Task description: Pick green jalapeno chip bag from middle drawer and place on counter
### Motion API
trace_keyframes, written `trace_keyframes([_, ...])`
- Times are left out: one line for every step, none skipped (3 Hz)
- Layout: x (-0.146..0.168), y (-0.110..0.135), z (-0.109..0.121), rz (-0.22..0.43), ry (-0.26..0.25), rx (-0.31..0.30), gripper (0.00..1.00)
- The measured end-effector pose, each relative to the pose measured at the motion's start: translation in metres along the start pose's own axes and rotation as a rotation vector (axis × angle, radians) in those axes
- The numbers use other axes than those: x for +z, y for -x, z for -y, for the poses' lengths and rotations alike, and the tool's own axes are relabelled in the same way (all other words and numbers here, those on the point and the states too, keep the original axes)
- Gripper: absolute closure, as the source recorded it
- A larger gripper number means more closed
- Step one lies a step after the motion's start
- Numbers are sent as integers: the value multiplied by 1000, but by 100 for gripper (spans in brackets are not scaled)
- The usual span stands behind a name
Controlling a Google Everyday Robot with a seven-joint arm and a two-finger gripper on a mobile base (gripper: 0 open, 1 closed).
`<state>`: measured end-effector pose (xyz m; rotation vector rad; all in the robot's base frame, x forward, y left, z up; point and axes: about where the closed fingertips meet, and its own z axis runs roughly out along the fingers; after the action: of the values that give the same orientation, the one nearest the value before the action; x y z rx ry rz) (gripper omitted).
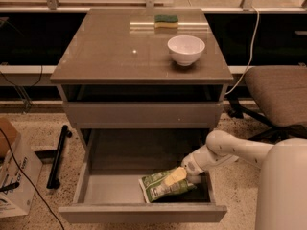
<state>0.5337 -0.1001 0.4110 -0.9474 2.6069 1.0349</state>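
Observation:
The green jalapeno chip bag (159,187) lies on the floor of the open middle drawer (108,188), at its front right, with the white label panel facing up. My gripper (175,176) reaches into the drawer from the right, and its beige tip rests on the bag's upper right part. The white arm (225,150) comes in over the drawer's right wall. The counter (110,51) is the glossy grey-brown top of the cabinet above.
A white bowl (185,49) and a green-and-yellow sponge (166,20) sit on the counter's right and back. A shut drawer front (139,114) lies above the open one. A chair (280,95) stands at right; a cardboard box (12,176) and black bar (58,155) at left.

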Motion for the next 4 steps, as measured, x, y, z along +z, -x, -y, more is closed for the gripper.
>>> trace_keyframes([11, -7, 1, -3, 14, 24, 19])
trace_keyframes([13, -9, -3, -8, 6, 22, 42])
trace_keyframes([12, -9, -6, -10, -3, 20, 65])
trace_keyframes([5, -5, -13, 23, -11, 15, 89])
